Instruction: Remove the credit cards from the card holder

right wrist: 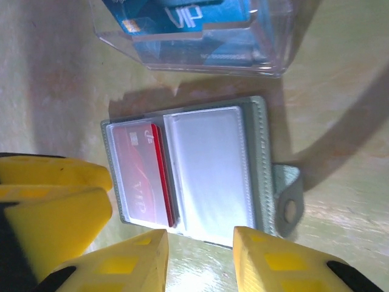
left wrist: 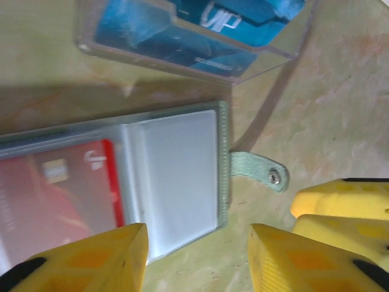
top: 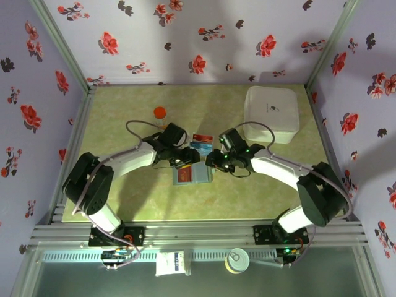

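Both arms reach inward from their bases, elbows bowed outward, wrists pitched steeply down. The left end effector (top: 185, 162) and the right end effector (top: 214, 162) face each other, tips close together, each with its jaws parted.

- Left gripper (left wrist: 197, 267) and right gripper (right wrist: 197, 261) crowd over the card holder (top: 192, 176), nearly touching; I've little room between.
- Clear case (top: 201, 146) just beyond it blocks that edge.
- White box (top: 271, 113) fills far right; far-left table (top: 117, 127) lies open.
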Available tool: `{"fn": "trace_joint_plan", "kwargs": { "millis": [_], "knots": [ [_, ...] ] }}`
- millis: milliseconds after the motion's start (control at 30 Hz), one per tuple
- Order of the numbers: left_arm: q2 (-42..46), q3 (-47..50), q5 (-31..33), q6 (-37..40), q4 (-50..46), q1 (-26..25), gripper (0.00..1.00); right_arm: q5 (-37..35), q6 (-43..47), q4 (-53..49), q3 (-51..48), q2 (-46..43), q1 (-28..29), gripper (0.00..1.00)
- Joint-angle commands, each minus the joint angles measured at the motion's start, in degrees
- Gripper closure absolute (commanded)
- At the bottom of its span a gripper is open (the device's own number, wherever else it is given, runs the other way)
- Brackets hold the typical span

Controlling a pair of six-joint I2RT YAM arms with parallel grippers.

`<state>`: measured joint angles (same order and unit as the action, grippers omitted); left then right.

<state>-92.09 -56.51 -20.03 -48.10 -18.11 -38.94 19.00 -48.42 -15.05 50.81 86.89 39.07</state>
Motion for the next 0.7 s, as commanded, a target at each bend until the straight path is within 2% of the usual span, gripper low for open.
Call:
{"fn": "trace_joint_plan", "kwargs": {
  "millis": [0, 100, 333, 533, 667],
  "knots": [
    [2.8, 3.9, 2.1, 1.3, -2.4, 2.1, 0.56, 2.4, 1.0, 0.7, 4.6, 4.0, 2.3, 0.67],
    [4.2, 7.7, 2.2, 0.9, -1.6, 3.6, 0.61, 2.3, 1.7, -0.2, 7.7, 7.1, 4.1, 0.68],
    [4.1, 12.7, 1.8, 0.6, 1.0, 5.8, 0.83, 3.2, 1.5, 0.2, 10.6, 11.6, 5.3, 0.68],
    [2.0, 12.5, 1.6, 1.8, 1.2, 6.6, 0.92, 4.0, 1.1, 1.0, 10.9, 13.8, 5.7, 0.69],
    [1.5, 12.1, 1.6, 2.7, 0.9, 7.3, 0.94, 5.1, 0.1, 3.1, 10.4, 15.3, 5.8, 0.71]
  ]
}}
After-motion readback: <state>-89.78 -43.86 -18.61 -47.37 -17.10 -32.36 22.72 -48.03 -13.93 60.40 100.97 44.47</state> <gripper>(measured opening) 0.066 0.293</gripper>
